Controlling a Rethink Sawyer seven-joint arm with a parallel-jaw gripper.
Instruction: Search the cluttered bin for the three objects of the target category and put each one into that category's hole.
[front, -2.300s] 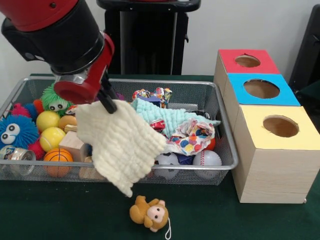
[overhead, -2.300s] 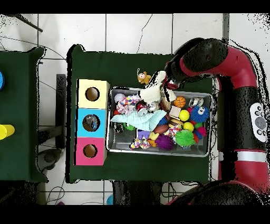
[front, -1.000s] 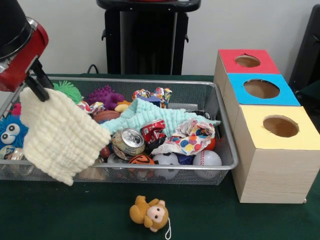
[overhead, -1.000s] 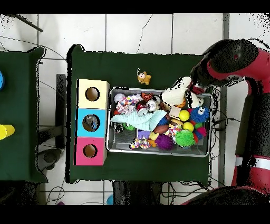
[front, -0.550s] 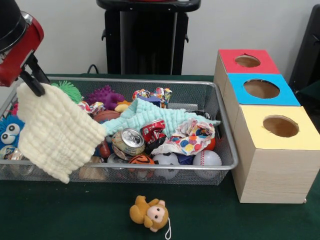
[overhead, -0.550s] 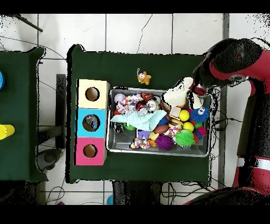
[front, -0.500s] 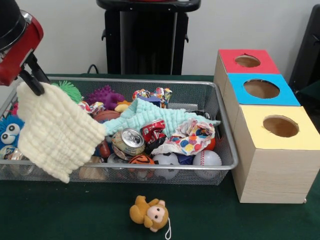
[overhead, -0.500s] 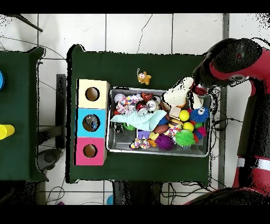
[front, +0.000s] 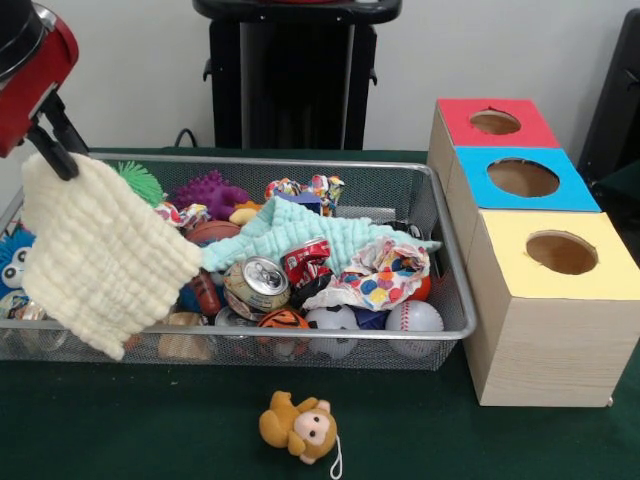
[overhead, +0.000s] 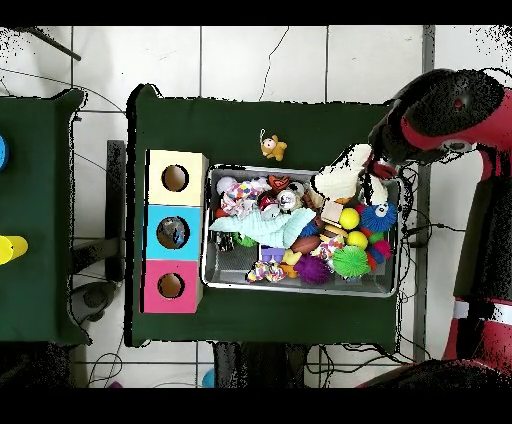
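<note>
Black fingers (front: 55, 150) of the gripper (front: 50, 155) pinch a cream cloth (front: 100, 250), hanging over the wire bin's (front: 455, 300) left end. Inside lie soda cans (front: 258, 283) and a mint cloth (front: 320, 235). One monkey toy (front: 300, 425) lies outside. Three holed boxes (front: 545, 300) stand right.

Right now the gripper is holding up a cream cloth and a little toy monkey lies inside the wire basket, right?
Not quite. The gripper does hold the cream cloth, but the front view shows the toy monkey lying on the green table outside the wire basket.
</note>
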